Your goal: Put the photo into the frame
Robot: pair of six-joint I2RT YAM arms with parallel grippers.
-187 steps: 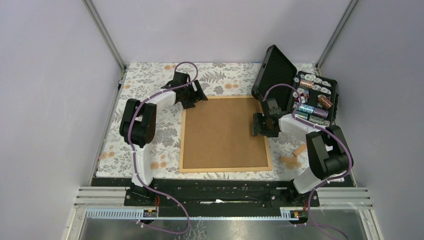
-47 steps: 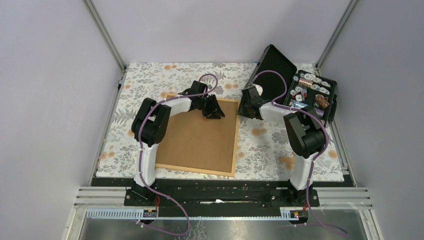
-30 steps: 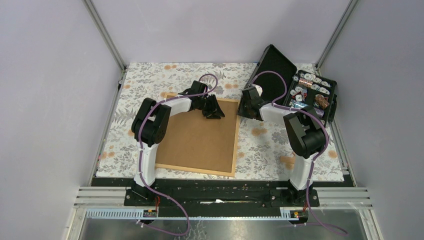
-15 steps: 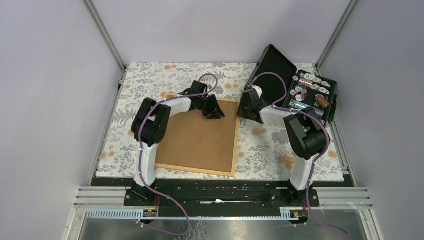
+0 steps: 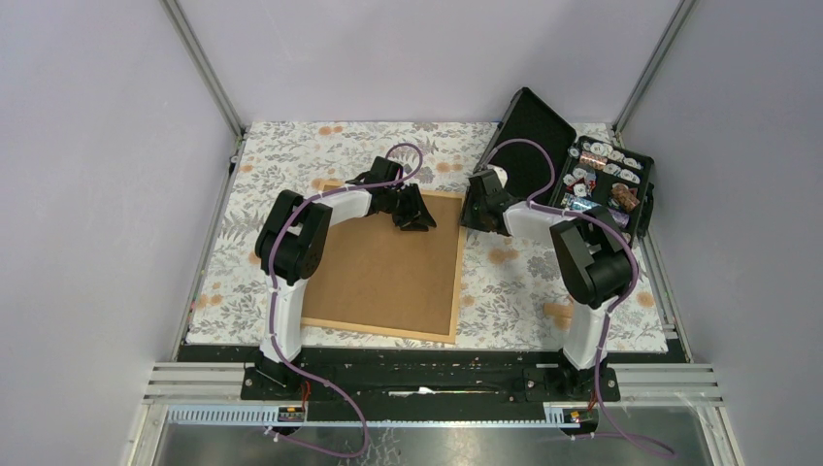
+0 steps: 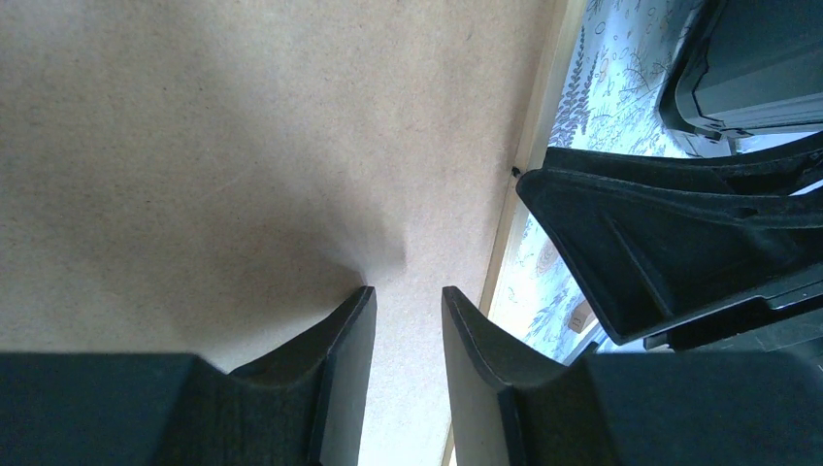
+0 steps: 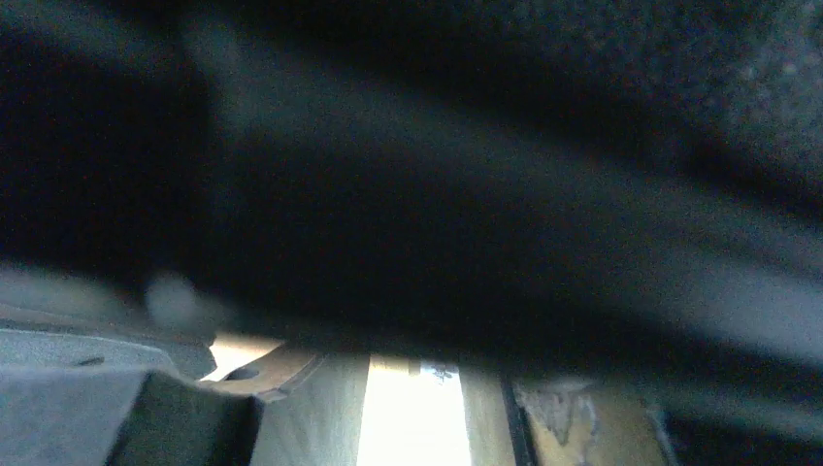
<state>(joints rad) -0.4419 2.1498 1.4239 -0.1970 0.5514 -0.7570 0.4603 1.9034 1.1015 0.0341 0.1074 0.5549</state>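
Your left pincer (image 6: 408, 297) hangs released and empty over the frame (image 5: 458, 282) backing board (image 5: 388, 272), toward the bench (image 5: 291, 155) far edge; right pincer (image 5: 478, 212) state cannot be told.

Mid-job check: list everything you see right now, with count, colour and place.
frame: one, light wood, lying back up on the tablecloth, left of centre
backing board: one, brown, filling the frame
case: one, black, lid open, far right corner
rolls: several, mixed colours, inside the case
tablecloth: one, pale floral, covering the table
photo: none in view
left gripper: one, black, jaws slightly apart, over the backing board's far right part
right gripper: one, black, at the frame's far right corner, jaws unclear
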